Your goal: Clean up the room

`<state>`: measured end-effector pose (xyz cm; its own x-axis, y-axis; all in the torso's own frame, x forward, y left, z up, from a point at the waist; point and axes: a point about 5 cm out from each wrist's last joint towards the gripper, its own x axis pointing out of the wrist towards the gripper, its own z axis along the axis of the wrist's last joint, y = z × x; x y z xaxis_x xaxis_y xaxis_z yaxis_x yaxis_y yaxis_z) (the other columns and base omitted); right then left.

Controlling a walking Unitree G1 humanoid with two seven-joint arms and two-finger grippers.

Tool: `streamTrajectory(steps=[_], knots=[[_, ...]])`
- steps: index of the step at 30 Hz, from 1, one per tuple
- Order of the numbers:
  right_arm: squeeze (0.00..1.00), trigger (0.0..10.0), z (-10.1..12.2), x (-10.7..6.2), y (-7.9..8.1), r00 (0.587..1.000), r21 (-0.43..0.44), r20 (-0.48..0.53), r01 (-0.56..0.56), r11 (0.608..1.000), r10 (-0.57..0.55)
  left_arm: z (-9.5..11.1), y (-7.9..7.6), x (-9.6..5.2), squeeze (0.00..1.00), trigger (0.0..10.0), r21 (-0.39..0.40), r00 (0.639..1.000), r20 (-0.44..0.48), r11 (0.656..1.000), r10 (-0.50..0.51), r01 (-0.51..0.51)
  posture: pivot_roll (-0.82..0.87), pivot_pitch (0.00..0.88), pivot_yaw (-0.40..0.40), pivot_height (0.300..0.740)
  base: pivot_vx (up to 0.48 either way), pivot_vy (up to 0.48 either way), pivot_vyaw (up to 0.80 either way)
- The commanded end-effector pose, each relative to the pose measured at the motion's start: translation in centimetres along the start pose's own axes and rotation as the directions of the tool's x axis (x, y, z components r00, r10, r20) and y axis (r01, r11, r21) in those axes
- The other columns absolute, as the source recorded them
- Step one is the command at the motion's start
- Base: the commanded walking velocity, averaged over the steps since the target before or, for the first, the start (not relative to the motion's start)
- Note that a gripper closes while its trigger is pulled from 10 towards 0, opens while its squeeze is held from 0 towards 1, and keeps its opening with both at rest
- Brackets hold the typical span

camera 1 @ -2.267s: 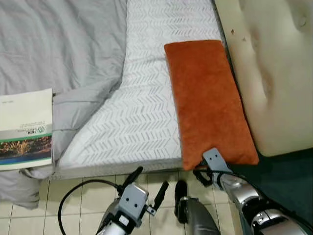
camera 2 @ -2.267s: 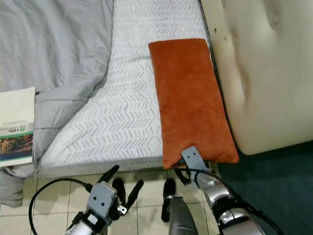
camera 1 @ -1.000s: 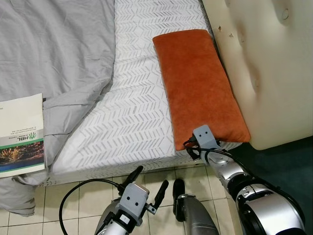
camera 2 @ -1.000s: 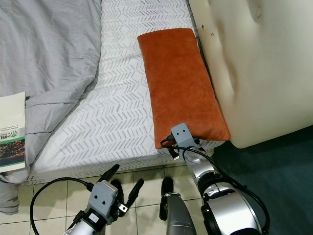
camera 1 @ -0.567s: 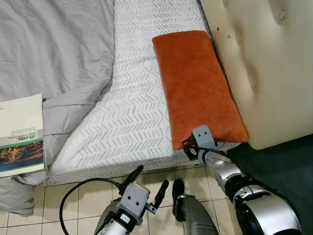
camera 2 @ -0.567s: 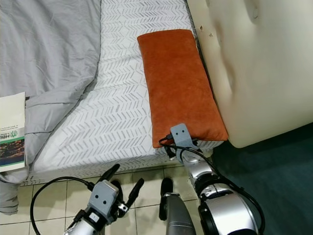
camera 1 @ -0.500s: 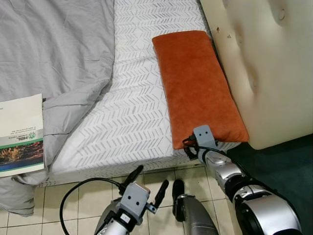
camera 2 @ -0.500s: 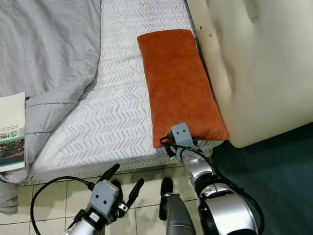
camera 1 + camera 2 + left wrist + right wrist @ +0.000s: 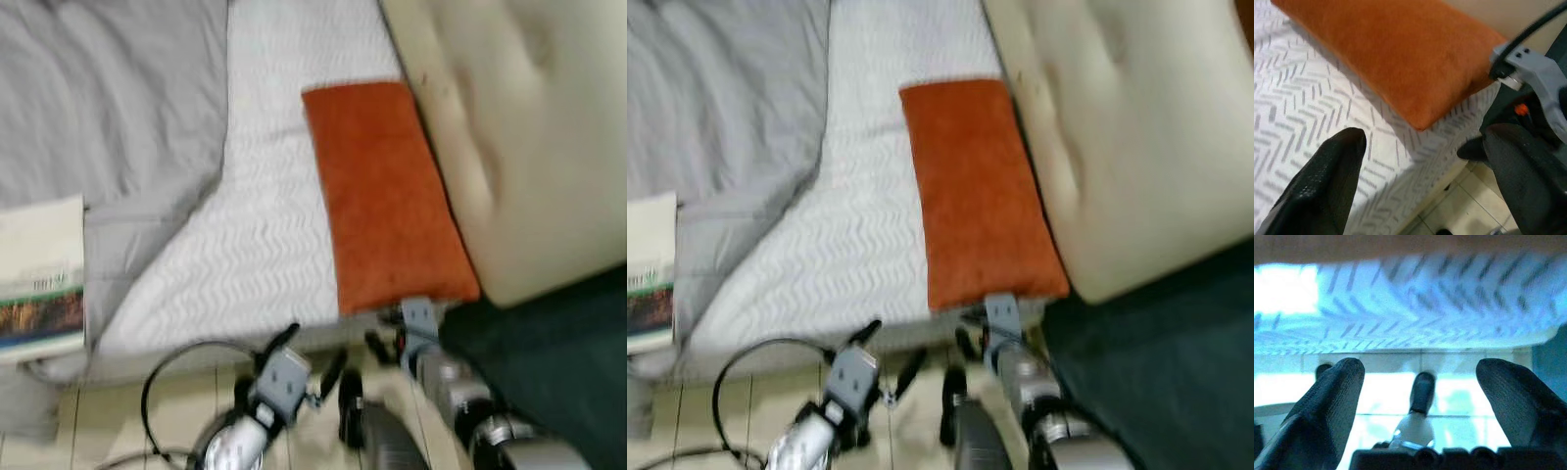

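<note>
The bed (image 9: 265, 245) holds an orange pillow (image 9: 382, 196) just past the right gripper (image 9: 384, 343), a grey blanket (image 9: 108, 117) and a booklet (image 9: 39, 274).

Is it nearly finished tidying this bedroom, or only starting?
Looks partway. The orange pillow already lies straight along the headboard. Nothing is in hand: the right gripper, fingers open, sits just below the pillow's near end, and the left gripper hovers open over the floor. Still left, I'd guess: the rumpled grey blanket and the booklet on it.
</note>
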<state>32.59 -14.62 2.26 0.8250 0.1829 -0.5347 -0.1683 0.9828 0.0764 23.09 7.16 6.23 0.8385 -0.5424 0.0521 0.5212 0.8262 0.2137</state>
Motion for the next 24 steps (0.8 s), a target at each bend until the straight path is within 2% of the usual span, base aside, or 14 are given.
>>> streamTrajectory(steps=[1,3,6,9,10,11,12,14,15,18,20,21,23,24], knots=[[0.00,10.0,-0.9,-0.2,-0.4,1.000,0.061,-0.008,0.008,0.998,-0.008,-1.4,-0.5,-0.6,0.00,10.0,-0.028,0.999,-0.048,1.000,-0.011,0.009,0.03,0.239,-0.105,0.740,0.000,0.000,0.00],[0.00,10.0,-0.8,-0.3,-0.4,1.000,0.077,0.003,0.007,0.997,-0.007,-1.5,-0.3,-0.3,0.00,10.0,-0.028,0.999,-0.045,1.000,-0.006,0.005,0.02,0.206,-0.104,0.740,0.000,0.000,0.00],[0.00,10.0,0.3,-0.9,-1.0,0.994,0.079,0.107,0.006,0.997,-0.014,-1.2,1.2,0.8,0.00,10.0,-0.021,1.000,-0.015,0.999,0.024,-0.024,0.01,0.134,-0.103,0.740,0.000,0.000,0.00],[0.00,10.0,1.0,-2.6,-1.4,0.975,0.051,0.221,0.015,0.999,-0.026,-0.8,3.1,1.1,0.00,10.0,-0.063,0.996,-0.010,0.994,0.088,-0.088,-0.01,0.051,-0.087,0.740,0.000,0.000,0.00],[0.00,10.0,1.0,-2.6,-1.4,0.975,0.051,0.221,0.015,0.999,-0.026,-0.8,3.1,1.1,0.00,10.0,-0.063,0.996,-0.010,0.994,0.088,-0.088,-0.01,0.051,-0.087,0.740,0.000,0.000,0.00],[0.00,10.0,0.9,-3.6,-1.4,0.963,0.037,0.268,0.018,0.999,-0.027,-0.6,4.2,1.0,0.00,10.0,-0.096,0.992,-0.017,0.987,0.126,-0.127,-0.01,0.026,-0.077,0.740,0.000,0.000,0.00],[0.00,10.0,0.8,-5.8,-1.6,0.929,0.006,0.367,0.055,0.998,-0.054,-0.3,5.8,0.7,0.00,10.0,-0.144,0.984,-0.030,0.973,0.176,-0.179,-0.01,0.000,-0.065,0.740,0.000,0.000,0.00],[0.00,10.0,0.8,-6.4,-1.8,0.916,0.001,0.396,0.072,0.997,-0.067,-0.2,6.3,0.6,0.00,10.0,-0.155,0.982,-0.032,0.969,0.188,-0.190,-0.01,0.000,-0.061,0.740,0.000,0.000,0.00],[0.00,10.0,0.7,-7.3,-2.3,0.885,0.011,0.453,0.111,0.994,-0.104,0.1,7.3,0.6,0.00,10.0,-0.167,0.972,-0.032,0.958,0.232,-0.235,-0.01,0.000,-0.050,0.740,0.000,0.000,0.00],[0.00,10.0,0.3,-9.3,-4.7,0.789,0.068,0.553,0.277,0.958,-0.267,1.2,10.0,1.1,0.00,10.0,-0.110,0.927,-0.040,0.921,0.372,-0.374,-0.01,0.000,-0.022,0.740,0.000,0.000,0.00],[0.00,10.0,0.2,-9.7,-5.4,0.766,0.082,0.560,0.330,0.940,-0.318,1.8,10.4,1.5,0.00,10.0,-0.089,0.921,-0.026,0.916,0.390,-0.390,-0.01,0.000,-0.019,0.740,0.000,0.000,0.00],[0.00,10.0,0.1,-10.4,-6.3,0.728,0.119,0.561,0.399,0.909,-0.394,2.7,10.4,2.4,0.00,10.0,-0.065,0.924,0.015,0.923,0.382,-0.380,-0.01,0.000,-0.012,0.740,0.000,0.000,0.00],[0.00,10.0,-0.1,-11.0,-6.7,0.709,0.147,0.543,0.448,0.882,-0.450,3.1,9.8,2.9,0.00,10.0,-0.035,0.936,0.036,0.936,0.351,-0.350,-0.01,0.000,-0.007,0.740,0.000,0.000,0.00],[0.00,10.0,-0.3,-11.0,-6.6,0.717,0.144,0.532,0.447,0.883,-0.450,2.9,9.6,2.9,0.00,10.0,-0.038,0.935,0.022,0.935,0.353,-0.352,-0.02,0.000,-0.002,0.740,0.000,0.000,0.00]])
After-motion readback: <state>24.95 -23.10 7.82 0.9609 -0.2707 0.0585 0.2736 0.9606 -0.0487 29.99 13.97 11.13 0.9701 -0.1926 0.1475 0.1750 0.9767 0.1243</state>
